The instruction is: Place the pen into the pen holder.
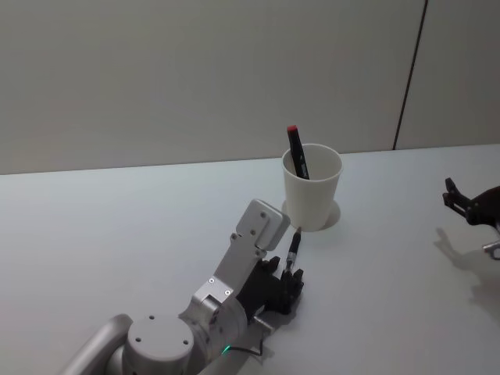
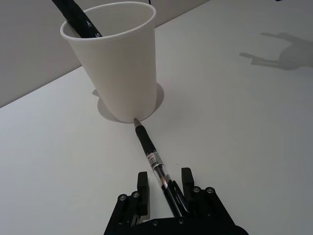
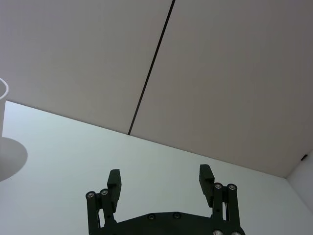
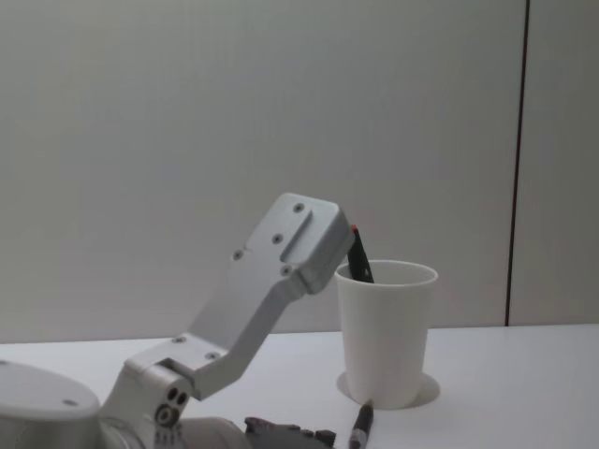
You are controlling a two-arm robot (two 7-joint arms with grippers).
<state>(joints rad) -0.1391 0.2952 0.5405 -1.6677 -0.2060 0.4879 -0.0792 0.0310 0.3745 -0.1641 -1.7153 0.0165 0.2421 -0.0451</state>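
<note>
Your left arm (image 1: pixel 234 273) comes in from the lower left and stretches forward and to the right, with its elbow joint raised and the forearm sloping down toward the table. Your left gripper (image 1: pixel 291 283) sits low, just over the surface, pointing forward, with its two fingers (image 2: pixel 142 188) spread apart. Your right gripper (image 1: pixel 467 205) hangs at the far right above the table, its jaws wide apart and gripping nothing.

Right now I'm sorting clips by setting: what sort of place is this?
Probably a robot test bench in an office-like room: plain white table, blank grey wall panels, and a paper-cup pen holder.
</note>
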